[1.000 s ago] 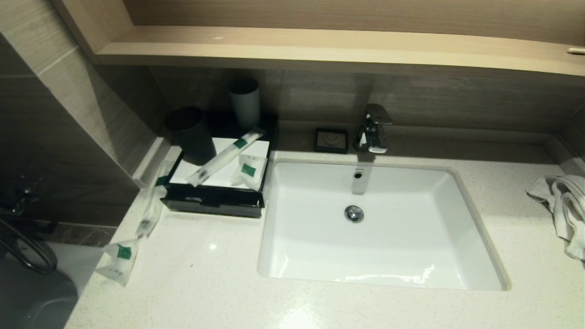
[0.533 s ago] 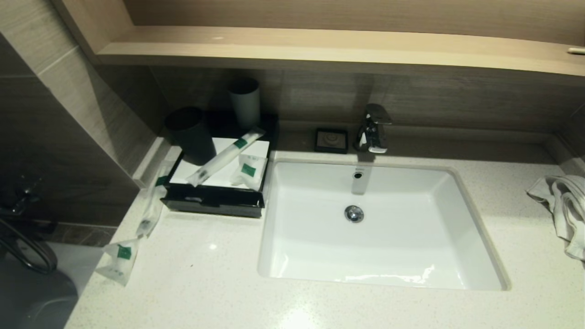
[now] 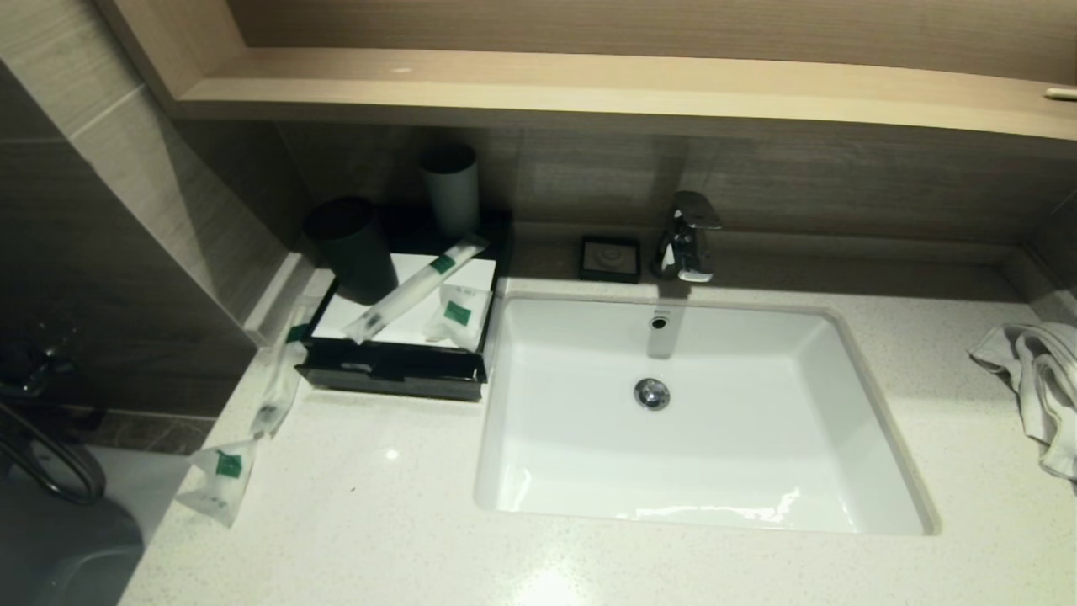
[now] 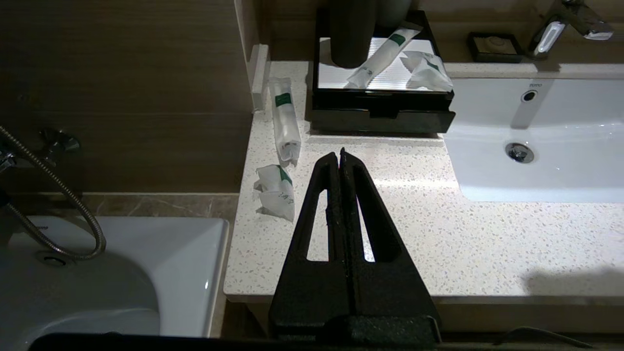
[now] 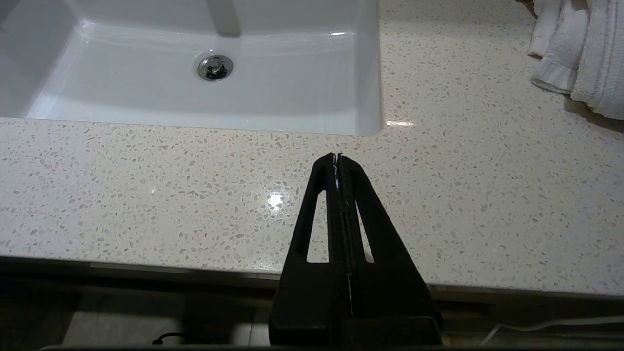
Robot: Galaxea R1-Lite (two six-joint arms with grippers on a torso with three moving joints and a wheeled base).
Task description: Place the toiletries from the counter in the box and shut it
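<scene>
The black box (image 3: pixel 395 374) with a white top panel stands on the counter (image 3: pixel 379 522) left of the sink. A long sachet (image 3: pixel 416 286) and a small squarish sachet (image 3: pixel 458 316) lie on its top. Another long sachet (image 3: pixel 278 391) lies on the counter beside the box's left side, and a small sachet (image 3: pixel 220 480) sits at the counter's left edge. Neither gripper shows in the head view. My left gripper (image 4: pixel 340 153) hangs shut and empty over the counter's front, short of the box (image 4: pixel 380 119), with the small sachet (image 4: pixel 277 192) just beside its tip. My right gripper (image 5: pixel 337 156) is shut and empty.
A dark cup (image 3: pixel 349 248) stands on the box's back corner and a pale cup (image 3: pixel 450 189) behind it. A soap dish (image 3: pixel 610 257) and faucet (image 3: pixel 686 236) stand behind the white sink (image 3: pixel 505 471). A towel (image 3: pixel 1035 379) lies far right. A tub (image 4: pixel 122 273) lies below the counter's left edge.
</scene>
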